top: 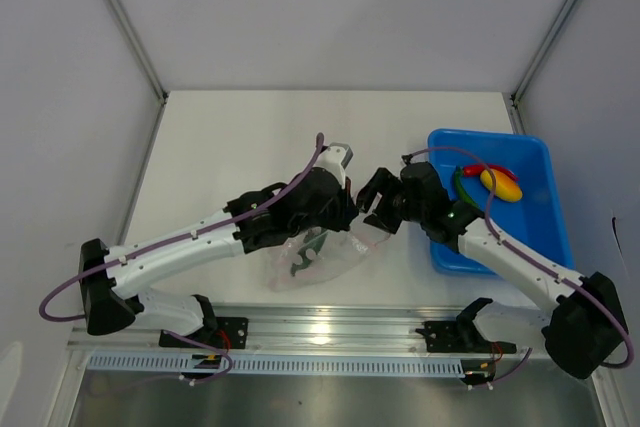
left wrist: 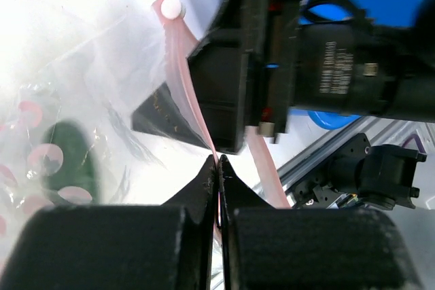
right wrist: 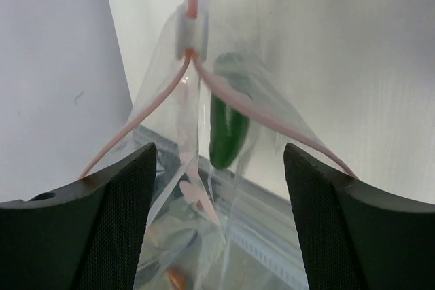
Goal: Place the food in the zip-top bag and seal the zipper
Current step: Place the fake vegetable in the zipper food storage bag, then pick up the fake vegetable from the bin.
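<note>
The left gripper point(left wrist: 217, 168) is clenched on the thin pink-red press-seal zipper strip point(left wrist: 182, 79), which in its wrist view runs straight from 11 o'clock down to the pinch. Below hangs the clear crinkly zip-top bag with pink dots point(top: 315, 259), at 6 o'clock of that gripper on the table. Facing it, the right gripper point(right wrist: 219, 161) stands wide apart, grasping nothing – the bag's mouth gapes between its fingers, two strips forking from 12 o'clock toward 7 and 5. A dark green toy vegetable point(right wrist: 228, 127) lies lengthwise inside. At 3 o'clock sits a blue plastic bin point(top: 535, 217) – holding a red chili pepper point(top: 492, 169) and a yellow-orange rounded piece point(top: 502, 186).
</note>
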Robot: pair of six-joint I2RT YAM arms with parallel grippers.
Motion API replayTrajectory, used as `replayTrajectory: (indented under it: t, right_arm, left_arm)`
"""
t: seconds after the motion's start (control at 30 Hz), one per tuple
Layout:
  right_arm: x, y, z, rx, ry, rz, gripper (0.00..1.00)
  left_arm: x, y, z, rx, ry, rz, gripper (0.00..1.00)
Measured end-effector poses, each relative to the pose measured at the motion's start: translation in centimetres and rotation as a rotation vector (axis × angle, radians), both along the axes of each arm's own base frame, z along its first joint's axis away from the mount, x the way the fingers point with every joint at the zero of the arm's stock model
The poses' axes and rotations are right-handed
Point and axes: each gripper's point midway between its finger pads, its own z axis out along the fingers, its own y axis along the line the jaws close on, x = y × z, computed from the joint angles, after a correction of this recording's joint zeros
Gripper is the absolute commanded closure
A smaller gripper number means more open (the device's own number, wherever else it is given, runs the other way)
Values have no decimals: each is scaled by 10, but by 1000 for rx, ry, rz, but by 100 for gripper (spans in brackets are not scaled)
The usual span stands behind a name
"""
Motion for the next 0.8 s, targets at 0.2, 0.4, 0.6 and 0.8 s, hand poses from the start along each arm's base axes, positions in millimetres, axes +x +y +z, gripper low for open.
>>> replayTrajectory:
  t: [0.2, 0.4, 0.6, 0.8]
  right_arm:
    - [-10, -12, 26, -15, -50, 14, 24]
    - [-12, -41, 68, -62, -140, -18, 25]
    - [12, -99, 116, -105, -261, -152, 24]
    - [41, -180, 116, -244, -270, -338, 23]
  left_arm:
    - [1, 3, -2, 7, 11, 9, 99]
    - [6, 8, -6, 14, 14, 29, 100]
    - [11, 16, -14, 38, 27, 50, 99]
    - [8, 20, -21, 52, 38, 46, 99]
